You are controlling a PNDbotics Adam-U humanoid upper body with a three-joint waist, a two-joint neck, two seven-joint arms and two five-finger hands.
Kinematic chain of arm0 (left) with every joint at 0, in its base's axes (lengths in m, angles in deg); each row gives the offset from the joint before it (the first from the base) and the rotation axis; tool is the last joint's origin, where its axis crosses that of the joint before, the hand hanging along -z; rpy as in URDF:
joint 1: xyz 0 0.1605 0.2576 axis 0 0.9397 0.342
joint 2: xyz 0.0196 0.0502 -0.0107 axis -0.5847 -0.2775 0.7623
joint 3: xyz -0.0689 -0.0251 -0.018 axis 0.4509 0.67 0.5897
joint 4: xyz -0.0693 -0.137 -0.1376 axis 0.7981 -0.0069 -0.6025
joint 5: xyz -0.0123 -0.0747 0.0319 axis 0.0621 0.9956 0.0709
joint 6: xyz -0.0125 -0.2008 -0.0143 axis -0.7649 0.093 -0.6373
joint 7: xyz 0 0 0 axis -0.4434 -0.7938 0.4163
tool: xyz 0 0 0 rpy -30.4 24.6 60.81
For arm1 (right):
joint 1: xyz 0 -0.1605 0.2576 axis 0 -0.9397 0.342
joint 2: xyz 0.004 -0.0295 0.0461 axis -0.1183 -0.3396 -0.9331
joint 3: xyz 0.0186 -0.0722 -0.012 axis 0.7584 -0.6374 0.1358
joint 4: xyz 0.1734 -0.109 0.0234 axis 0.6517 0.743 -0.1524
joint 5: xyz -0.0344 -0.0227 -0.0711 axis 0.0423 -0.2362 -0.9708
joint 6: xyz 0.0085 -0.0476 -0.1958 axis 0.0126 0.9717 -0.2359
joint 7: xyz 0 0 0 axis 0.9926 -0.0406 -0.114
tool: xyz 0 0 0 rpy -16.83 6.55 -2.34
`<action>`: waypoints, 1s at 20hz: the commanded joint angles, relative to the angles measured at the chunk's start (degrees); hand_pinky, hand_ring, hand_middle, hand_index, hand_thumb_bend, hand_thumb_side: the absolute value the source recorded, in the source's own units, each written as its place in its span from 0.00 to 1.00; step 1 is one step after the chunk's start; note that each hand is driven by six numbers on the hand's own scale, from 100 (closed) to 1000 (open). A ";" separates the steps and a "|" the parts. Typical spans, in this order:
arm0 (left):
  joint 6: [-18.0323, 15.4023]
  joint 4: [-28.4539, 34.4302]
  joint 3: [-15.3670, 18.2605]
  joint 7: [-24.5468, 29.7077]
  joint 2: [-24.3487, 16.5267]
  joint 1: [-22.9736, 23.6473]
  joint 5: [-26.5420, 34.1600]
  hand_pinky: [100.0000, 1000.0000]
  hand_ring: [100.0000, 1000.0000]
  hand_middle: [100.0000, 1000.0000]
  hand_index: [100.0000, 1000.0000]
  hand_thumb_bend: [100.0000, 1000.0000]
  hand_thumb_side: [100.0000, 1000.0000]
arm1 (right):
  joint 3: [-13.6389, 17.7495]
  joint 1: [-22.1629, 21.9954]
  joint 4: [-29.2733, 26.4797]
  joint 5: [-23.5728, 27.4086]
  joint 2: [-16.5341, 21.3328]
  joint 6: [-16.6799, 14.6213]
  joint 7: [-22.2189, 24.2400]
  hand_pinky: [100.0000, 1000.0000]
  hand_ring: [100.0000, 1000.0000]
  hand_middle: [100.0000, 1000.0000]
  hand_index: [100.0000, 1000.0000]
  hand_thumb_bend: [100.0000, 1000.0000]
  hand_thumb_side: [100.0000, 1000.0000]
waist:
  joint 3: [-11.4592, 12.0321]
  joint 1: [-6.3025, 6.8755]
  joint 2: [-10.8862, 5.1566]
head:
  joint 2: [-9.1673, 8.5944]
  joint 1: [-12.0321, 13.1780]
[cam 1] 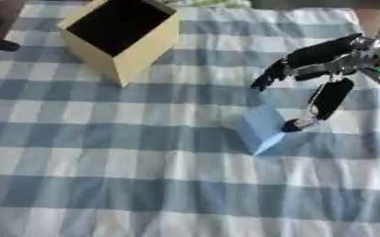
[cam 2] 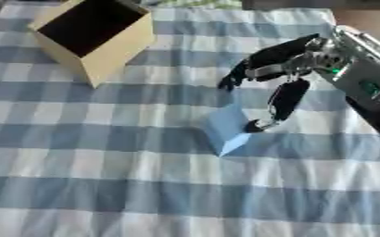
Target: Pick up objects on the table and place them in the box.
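A table covered by a blue-and-white checked cloth point(cam 1: 144, 194) is seen from above. Toward the far left of it stands a cream-coloured open-topped box point(cam 1: 124, 39), tilted in the view, with one corner pointing toward the camera. Its interior is dark, and nothing can be made out inside it.

Near the middle of the table, right of centre, a light blue block point(cam 1: 261, 128) is lying on the cloth, well apart from the box. It appears as a small angular solid with a paler upper face and a pointed lower corner.

The right hand point(cam 2: 287, 69) is brought in from the right side, black with silver joints, and is positioned just above and to the right of the blue block. Its fingers point(cam 1: 268, 76) are spread and extended toward the left, over the block's far side, without being closed on anything. The thumb point(cam 1: 329, 98) is pointed downward, and its tip is placed at the block's right edge, where it appears to touch the block; whether real contact is made cannot be told for certain. The block is not lifted; it rests on the cloth.

A green light is visible on the forearm point(cam 2: 364, 81) behind the hand in the right eye view.

The left hand is only partly seen, at the far left edge of the left eye view.
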 commanded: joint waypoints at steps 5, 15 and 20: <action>0.58 0.79 0.23 0.29 -0.41 -0.02 -0.46 0.59 0.75 0.75 0.82 0.04 0.69 | 0.32 1.54 -2.76 -2.17 0.46 -5.15 2.27 0.83 0.89 0.84 1.00 0.42 0.48 | -0.01 0.19 -0.99 | 0.34 0.06; 1.08 0.79 0.25 0.37 -0.62 0.33 -0.81 0.59 0.75 0.75 0.82 0.04 0.70 | 2.71 1.70 -8.30 0.46 3.44 -4.00 1.88 0.83 0.88 0.82 1.00 0.32 0.51 | -0.55 -0.21 -1.26 | 0.41 0.39; 1.25 0.79 0.21 0.51 -0.67 0.32 -0.86 0.59 0.75 0.75 0.82 0.04 0.70 | 2.67 1.26 -12.19 3.67 4.60 -0.10 4.02 0.83 0.87 0.82 1.00 0.29 0.53 | -0.77 -0.56 -1.48 | 0.49 0.17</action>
